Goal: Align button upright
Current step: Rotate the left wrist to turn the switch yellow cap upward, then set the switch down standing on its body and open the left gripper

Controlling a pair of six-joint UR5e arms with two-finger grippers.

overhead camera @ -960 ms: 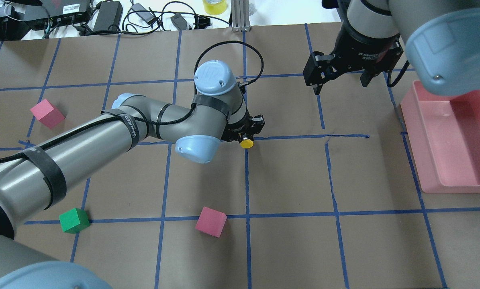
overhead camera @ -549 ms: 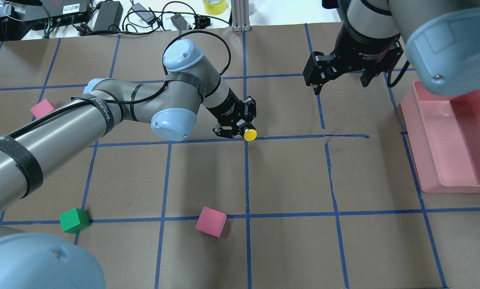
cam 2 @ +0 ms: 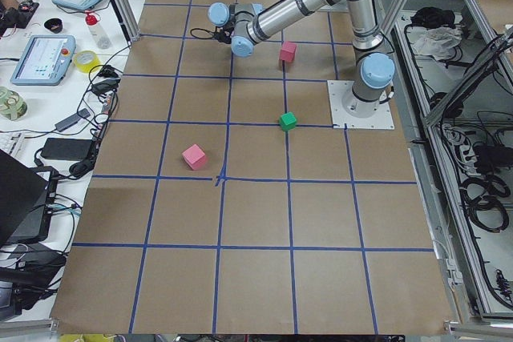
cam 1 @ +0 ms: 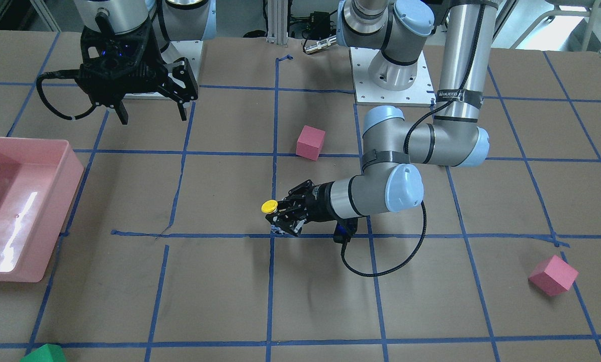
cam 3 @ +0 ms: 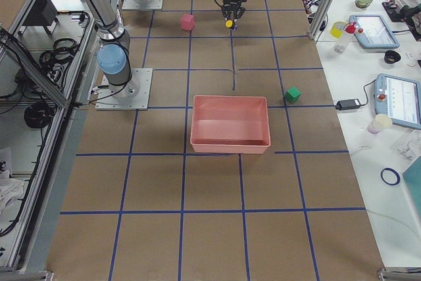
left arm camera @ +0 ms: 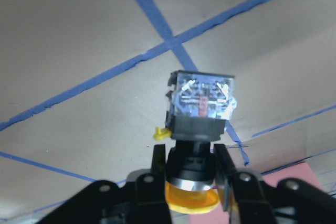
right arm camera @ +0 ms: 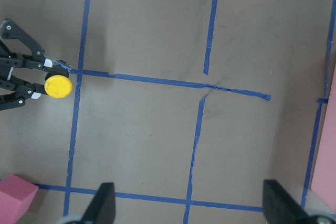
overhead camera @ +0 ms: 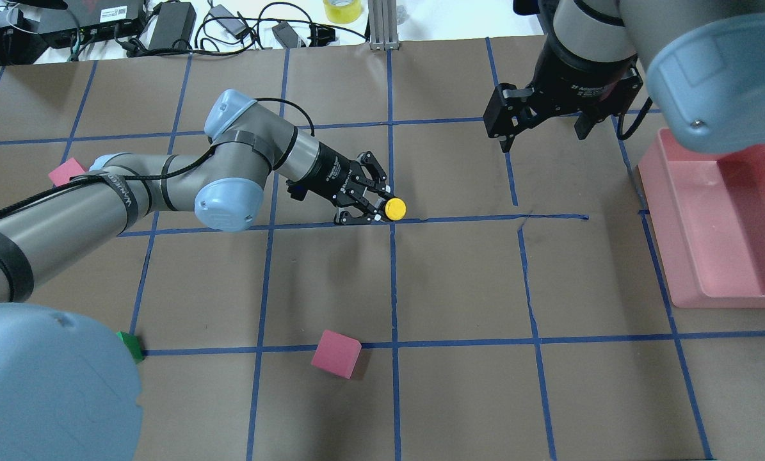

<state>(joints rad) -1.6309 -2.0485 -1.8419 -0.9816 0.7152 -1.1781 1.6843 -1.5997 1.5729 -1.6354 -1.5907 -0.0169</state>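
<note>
The button [overhead camera: 394, 208] has a round yellow cap, a black body and a greyish base. My left gripper [overhead camera: 376, 203] is shut on its black body, with the gripper tilted about halfway to level over the table. The cap faces up at a blue tape crossing in the front view [cam 1: 269, 206]. The left wrist view shows the button [left arm camera: 201, 109] between the fingers [left arm camera: 223, 166]. I cannot tell whether the base touches the table. My right gripper [overhead camera: 541, 137] hangs open and empty over the far left of the table in the front view [cam 1: 154, 119].
A pink bin [overhead camera: 676, 256] stands at the right edge. One pink cube [overhead camera: 336, 353] lies near the front centre, another [overhead camera: 67, 171] at the left behind my left arm. A green cube [overhead camera: 130, 346] is partly hidden at the front left. Cables lie beyond the table's far edge.
My left wrist has swung from pointing down to tilting about halfway to level, keeping the button at the tape crossing. The forearm moved left. The right arm has not moved.
</note>
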